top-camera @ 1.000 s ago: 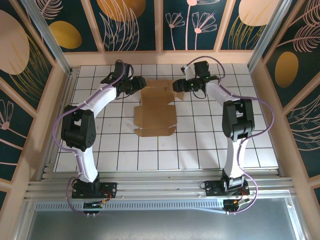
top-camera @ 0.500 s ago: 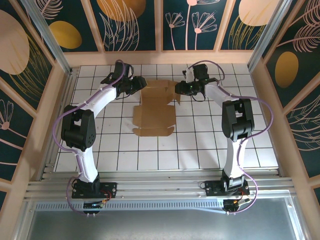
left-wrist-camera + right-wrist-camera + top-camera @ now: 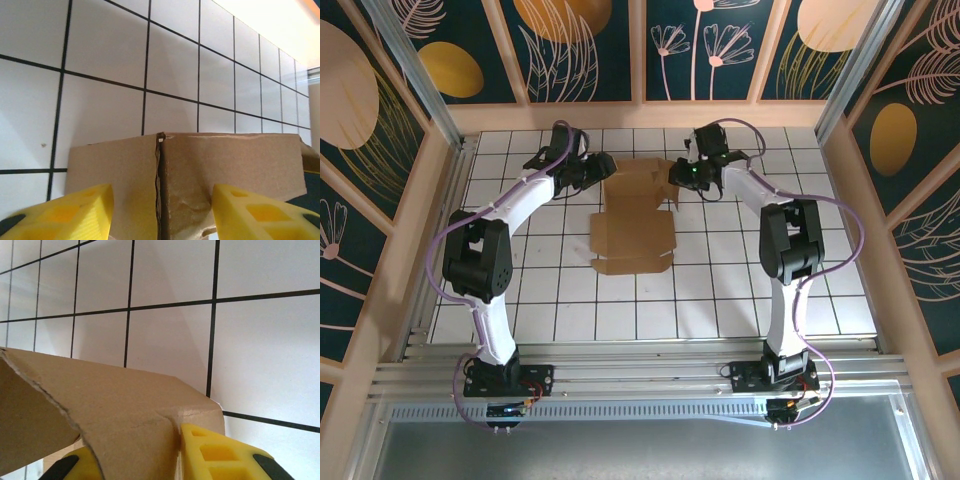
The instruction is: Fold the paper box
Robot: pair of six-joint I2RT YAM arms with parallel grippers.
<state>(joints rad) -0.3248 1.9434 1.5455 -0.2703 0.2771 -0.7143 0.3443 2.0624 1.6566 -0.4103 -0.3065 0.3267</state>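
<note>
The paper box (image 3: 630, 225) is a flat brown cardboard sheet with flaps, lying on the white tiled table. Its far flaps are raised between the two grippers. My left gripper (image 3: 603, 170) is at the far left corner. In the left wrist view the gripper (image 3: 157, 215) is open, with yellow fingers (image 3: 65, 212) on either side of two upright cardboard panels (image 3: 200, 165) split by a slit. My right gripper (image 3: 676, 176) is at the far right corner. In the right wrist view the gripper (image 3: 140, 460) is shut on a bent flap (image 3: 115, 405), which hides most of the left finger.
The white tiled table (image 3: 720, 290) has black grid lines and is boxed in by wooden rails and painted panels (image 3: 590, 50). Both arm bases sit on the aluminium frame (image 3: 640, 375) at the near edge. Bare tiles lie around the sheet on all sides.
My right gripper has shifted a little to the left and shut on the far right flap. The sheet has shifted slightly. My left gripper stays at its corner, its fingers slightly wider apart.
</note>
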